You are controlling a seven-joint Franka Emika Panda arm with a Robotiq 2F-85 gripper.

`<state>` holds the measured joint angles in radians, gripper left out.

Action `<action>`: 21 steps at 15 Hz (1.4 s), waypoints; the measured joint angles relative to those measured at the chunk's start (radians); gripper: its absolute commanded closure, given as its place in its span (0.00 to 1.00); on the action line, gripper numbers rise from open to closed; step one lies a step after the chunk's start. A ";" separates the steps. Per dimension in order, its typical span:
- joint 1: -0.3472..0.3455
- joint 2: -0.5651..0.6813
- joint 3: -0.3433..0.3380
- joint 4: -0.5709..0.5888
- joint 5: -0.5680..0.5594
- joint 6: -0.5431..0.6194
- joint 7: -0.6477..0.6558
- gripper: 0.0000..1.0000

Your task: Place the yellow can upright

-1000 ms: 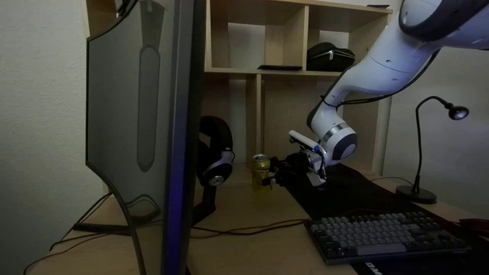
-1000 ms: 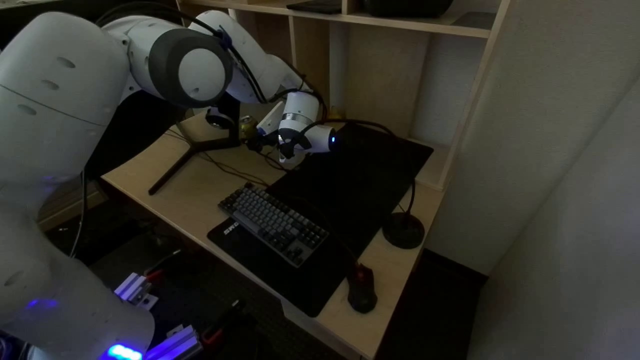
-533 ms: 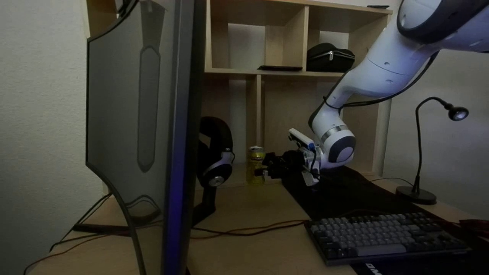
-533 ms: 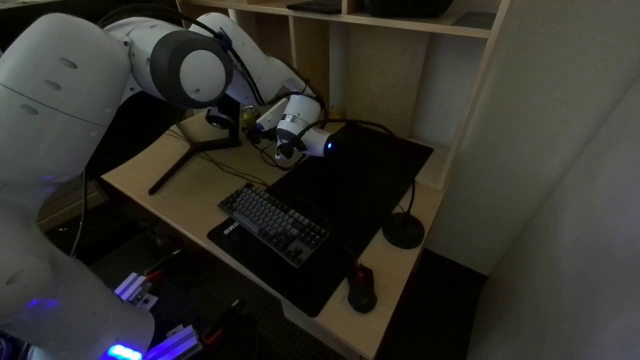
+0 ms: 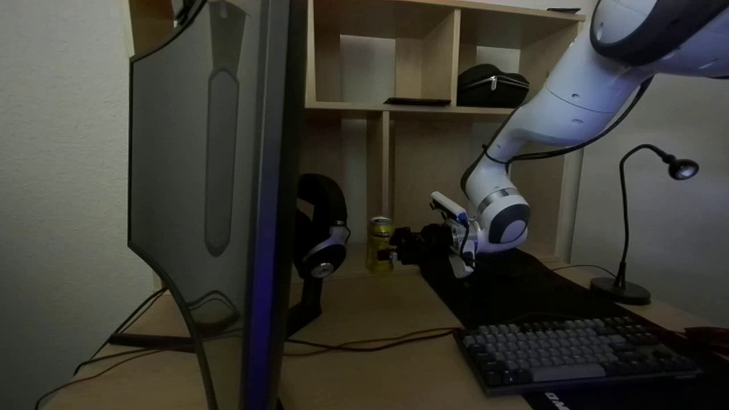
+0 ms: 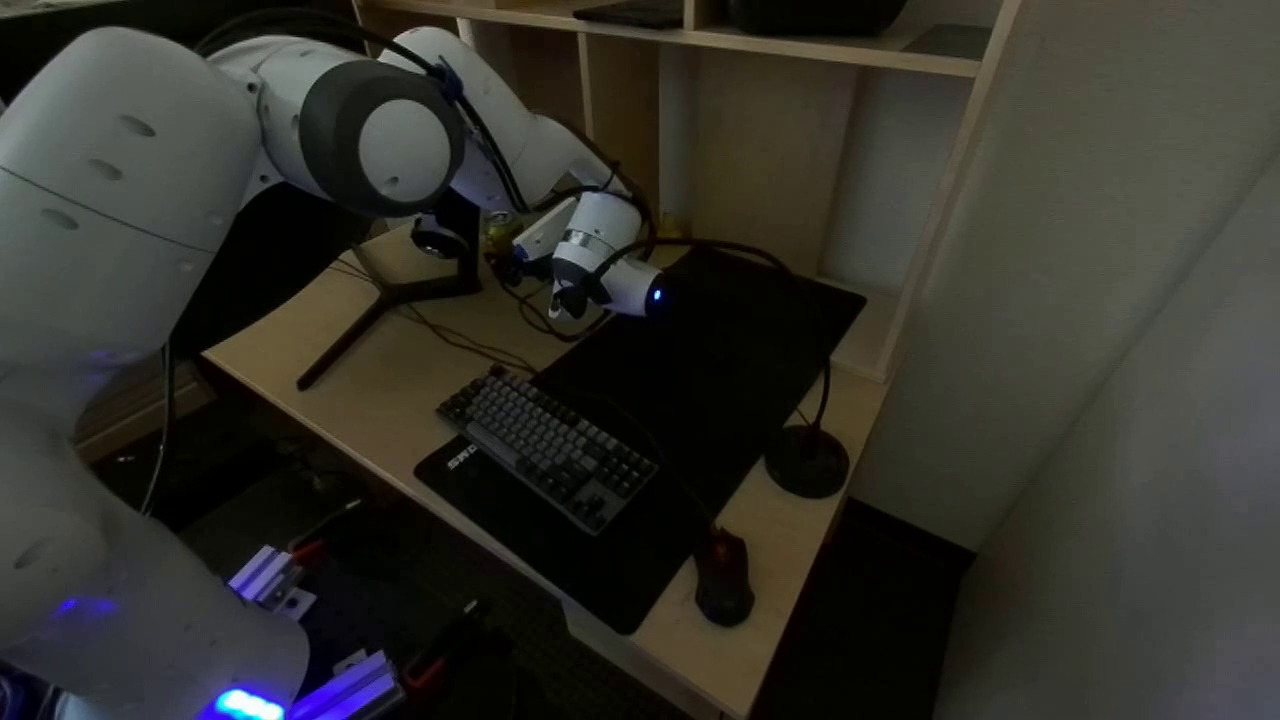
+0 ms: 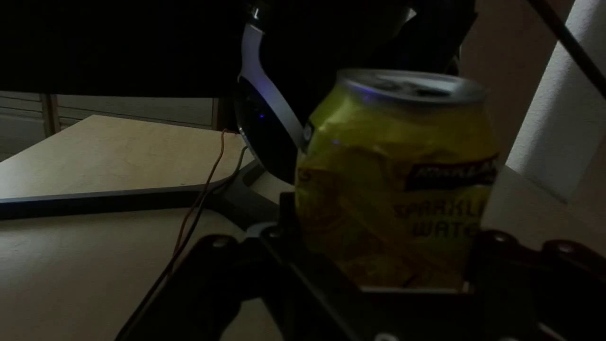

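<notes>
The yellow can (image 5: 376, 242) is upright near the back of the desk, between the headphones and my gripper. It also shows, partly hidden, in an exterior view (image 6: 498, 228). In the wrist view the yellow can (image 7: 393, 161) fills the space between the fingers, its silver top up and its side slightly dented. My gripper (image 5: 390, 246) reaches in level from the mat side and is shut on the can's lower half. In the wrist view the gripper (image 7: 384, 232) has a dark finger against each side. I cannot tell whether the can's base touches the desk.
Black headphones (image 5: 327, 228) on a stand are close behind the can. A large monitor (image 5: 188, 171) stands beside them. A wooden shelf (image 5: 387, 171) backs the desk. Cables (image 5: 370, 341), a keyboard (image 5: 569, 347), a black mat (image 5: 490, 296) and a lamp (image 5: 623, 228) are on the desk.
The gripper and the can have moved together a little toward the shelf, away from the keyboard. The can stays upright. Most of this motion was in the first half second.
</notes>
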<state>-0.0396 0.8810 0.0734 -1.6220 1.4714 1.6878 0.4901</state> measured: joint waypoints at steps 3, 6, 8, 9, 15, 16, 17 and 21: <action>0.004 0.000 -0.005 -0.002 0.000 -0.013 0.072 0.55; 0.006 0.000 -0.005 -0.003 0.005 -0.023 0.128 0.30; 0.007 0.000 -0.004 -0.006 0.016 -0.027 0.167 0.30; 0.007 0.000 -0.004 -0.007 0.018 -0.028 0.173 0.55; 0.008 -0.043 -0.008 -0.029 0.019 -0.067 0.071 0.55; 0.007 -0.089 -0.009 -0.057 0.019 -0.084 0.046 0.55; 0.008 -0.140 -0.009 -0.090 0.019 -0.095 0.029 0.55; 0.015 -0.229 -0.020 -0.137 0.018 -0.100 0.041 0.55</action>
<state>-0.0247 0.6517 0.0539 -1.7594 1.4897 1.5882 0.5315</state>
